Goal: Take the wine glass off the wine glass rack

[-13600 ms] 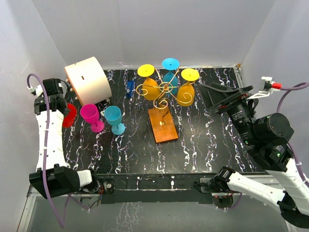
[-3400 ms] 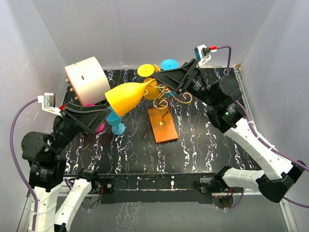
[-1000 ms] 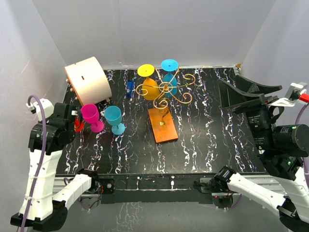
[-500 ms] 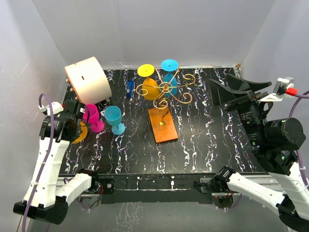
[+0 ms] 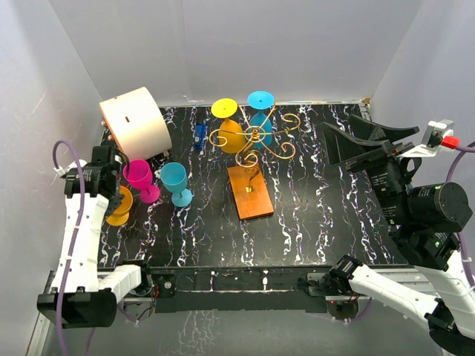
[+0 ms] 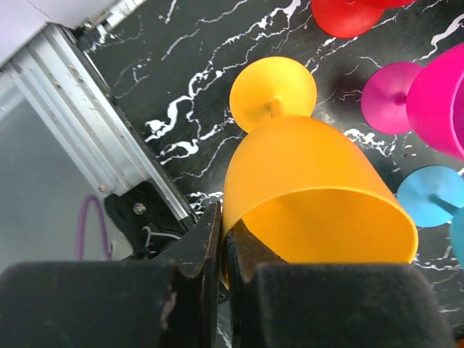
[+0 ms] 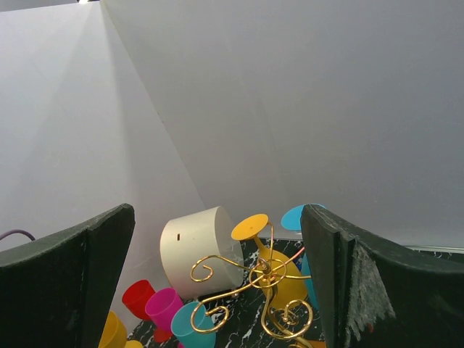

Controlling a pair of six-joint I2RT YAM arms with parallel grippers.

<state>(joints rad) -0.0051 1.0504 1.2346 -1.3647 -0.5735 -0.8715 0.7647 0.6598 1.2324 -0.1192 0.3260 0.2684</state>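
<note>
The wine glass rack (image 5: 252,139) is gold scrolled wire on an orange-brown wooden base (image 5: 250,191). A yellow glass (image 5: 230,132) and a blue glass (image 5: 261,119) hang on it upside down. My left gripper (image 5: 106,178) is shut on the rim of another yellow wine glass (image 5: 119,205) at the table's left edge. In the left wrist view the gripper (image 6: 223,217) pinches the bowl wall of this glass (image 6: 312,181), foot pointing down at the table. My right gripper (image 5: 371,144) is open and empty, raised at the right. The rack (image 7: 261,290) shows between its fingers (image 7: 65,290).
A cream cylinder (image 5: 136,122) lies at the back left. A pink glass (image 5: 138,176) and a teal glass (image 5: 175,180) stand next to the held glass. A red glass (image 7: 138,297) stands behind them. A small blue object (image 5: 199,136) lies left of the rack.
The yellow glass from the rack's right arm passed from my right gripper to my left. The left gripper has carried it down to the table's left edge. The right arm has pulled back.
</note>
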